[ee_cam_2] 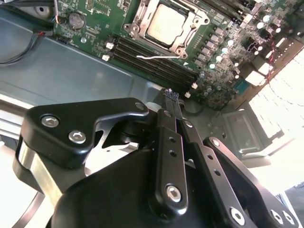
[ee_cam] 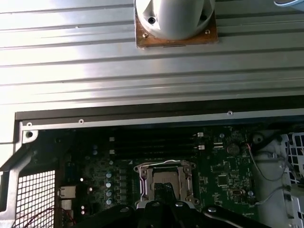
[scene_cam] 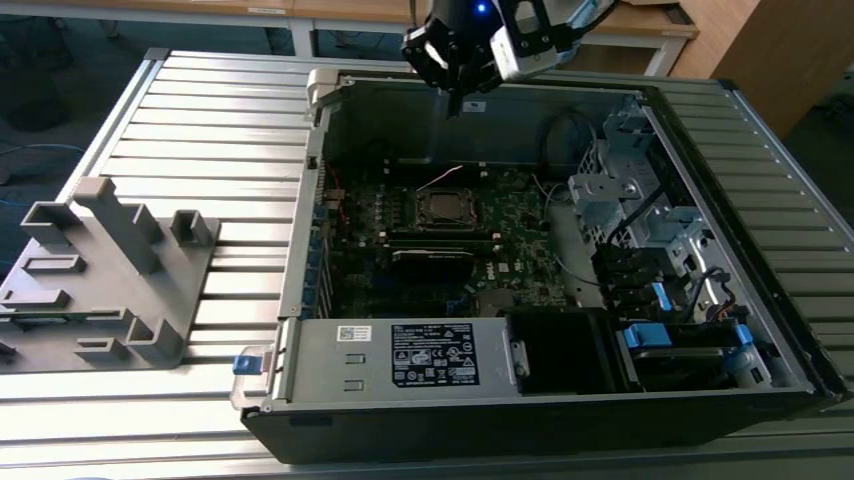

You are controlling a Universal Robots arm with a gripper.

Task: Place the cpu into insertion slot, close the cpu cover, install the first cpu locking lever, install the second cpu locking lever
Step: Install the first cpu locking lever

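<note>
Starting on the exterior view's left, well apart from the insertion slot (scene_cam: 447, 207), a grey moulded fixture (scene_cam: 107, 270) sits on the slatted counter (scene_cam: 214, 110). Across now to the open computer case (scene_cam: 534, 425): the cpu (ee_cam_2: 166, 23) lies seated in the slot, and the cpu cover (ee_cam_2: 156, 42) looks folded down around it. One thin locking lever (ee_cam_2: 156, 56) appears unlatched along the slot's edge. The claw (ee_cam_2: 169, 95) hangs high above the slot, toward the case's far wall, pinched together and gripping nothing I can see.
</note>
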